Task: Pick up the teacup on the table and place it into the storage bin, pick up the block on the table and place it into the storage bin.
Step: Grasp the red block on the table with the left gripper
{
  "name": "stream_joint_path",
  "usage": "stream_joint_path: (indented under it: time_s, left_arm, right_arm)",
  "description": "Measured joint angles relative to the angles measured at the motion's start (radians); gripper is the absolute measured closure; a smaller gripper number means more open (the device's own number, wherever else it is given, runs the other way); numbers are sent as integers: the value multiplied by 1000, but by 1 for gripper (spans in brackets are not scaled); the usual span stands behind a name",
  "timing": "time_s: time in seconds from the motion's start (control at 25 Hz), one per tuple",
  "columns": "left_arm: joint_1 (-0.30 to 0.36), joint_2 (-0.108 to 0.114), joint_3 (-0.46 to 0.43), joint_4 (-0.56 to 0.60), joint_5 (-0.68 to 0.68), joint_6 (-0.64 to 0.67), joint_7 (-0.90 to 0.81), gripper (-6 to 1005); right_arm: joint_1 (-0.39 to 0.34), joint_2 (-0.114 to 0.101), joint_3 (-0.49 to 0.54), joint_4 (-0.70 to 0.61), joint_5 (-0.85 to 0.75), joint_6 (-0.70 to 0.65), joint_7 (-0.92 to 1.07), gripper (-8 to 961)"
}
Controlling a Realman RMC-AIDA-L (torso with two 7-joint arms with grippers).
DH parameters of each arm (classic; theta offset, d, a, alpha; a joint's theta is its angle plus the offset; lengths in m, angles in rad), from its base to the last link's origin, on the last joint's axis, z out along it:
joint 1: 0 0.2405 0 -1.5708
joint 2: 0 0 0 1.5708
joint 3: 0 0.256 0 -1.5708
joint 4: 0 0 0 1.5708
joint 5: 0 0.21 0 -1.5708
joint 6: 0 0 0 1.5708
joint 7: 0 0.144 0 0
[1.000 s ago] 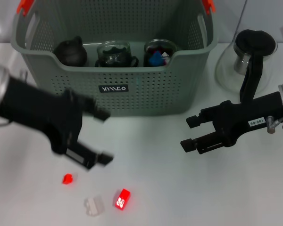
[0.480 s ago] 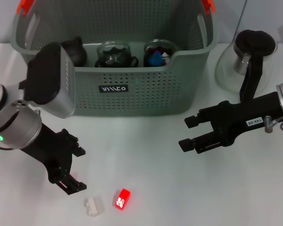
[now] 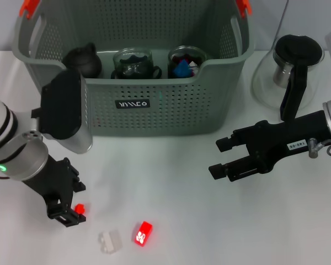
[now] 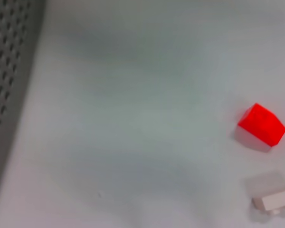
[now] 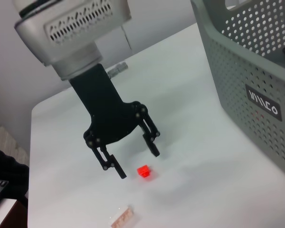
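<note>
My left gripper [image 3: 71, 211] hangs low over the table [image 3: 171, 165] at the near left, its fingers spread apart with nothing between them. The small red block [image 3: 79, 209] sits on the table just beside the fingertips; from my other wrist's camera it lies between the two open fingers but a little forward of them, not yet enclosed. So I judge the block step to be in hand, at the final approach before the grasp.

The storage bin [image 3: 154, 113] stands at the far side of the table, well apart from the block. Inside it I see a dark teapot [image 3: 83, 61], a glass cup [image 3: 133, 63] holding something dark, and a second glass [image 3: 185, 61] with coloured pieces in it. I cannot say for sure which is the teacup, but no cup is left out on the table, so that half looks done.

My right gripper [image 3: 223, 157] waits open and empty over the table at the right, near a glass kettle [image 3: 289, 66].

Two other blocks lie nearer to me: a white one [image 3: 110, 241] and a larger red one [image 3: 143, 233].

Next I would nudge the left fingers forward around the small red block, settle lower, then close. The block is tiny, so a poor centring could flick it away.
</note>
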Motion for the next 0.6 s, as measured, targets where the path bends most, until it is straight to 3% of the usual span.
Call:
stream_joint_path:
  time_s: [0.24, 0.6]
  left_arm:
    - [-3, -2, 21, -54, 13, -47, 0, 425]
    - [-5, -2, 23, -108, 22, -95, 8, 480]
  right_arm:
    - [6, 0, 0, 9, 0, 4, -3, 120]
    - [8, 0, 0, 11, 0, 12, -3, 120]
